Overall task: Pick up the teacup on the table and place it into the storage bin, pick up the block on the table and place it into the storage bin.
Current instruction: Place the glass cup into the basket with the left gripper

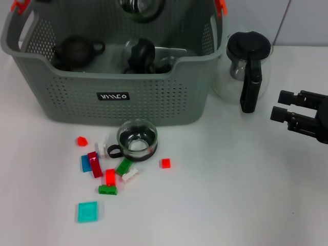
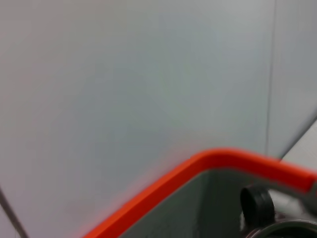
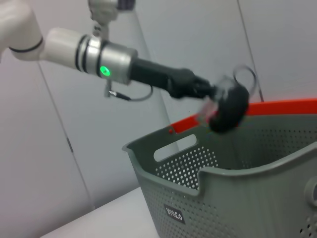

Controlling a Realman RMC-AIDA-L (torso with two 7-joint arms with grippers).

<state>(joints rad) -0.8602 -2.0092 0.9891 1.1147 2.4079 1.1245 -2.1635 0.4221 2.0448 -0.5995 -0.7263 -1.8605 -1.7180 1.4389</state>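
My left gripper point(image 3: 210, 99) pinches a glass cup with a dark base point(image 3: 229, 110) above the storage bin point(image 1: 138, 87) at frame top, right gripper point(image 1: 281, 105) parked right edge, fingers spread; teacup point(image 1: 136, 139) on table.

A glass coffee pot point(image 1: 246, 66) with a black lid and a black handle stands upright on the white table point(image 1: 230, 205), at the far right, its handle turned toward the near edge. To the far left sits a dark, rounded teapot point(image 1: 77, 51) with its lid on, and near it, toward the middle, a second black rounded vessel point(image 1: 142, 55) whose form is hard to make out. A pale grey panelled wall point(image 1: 307, 20) rises behind the table.
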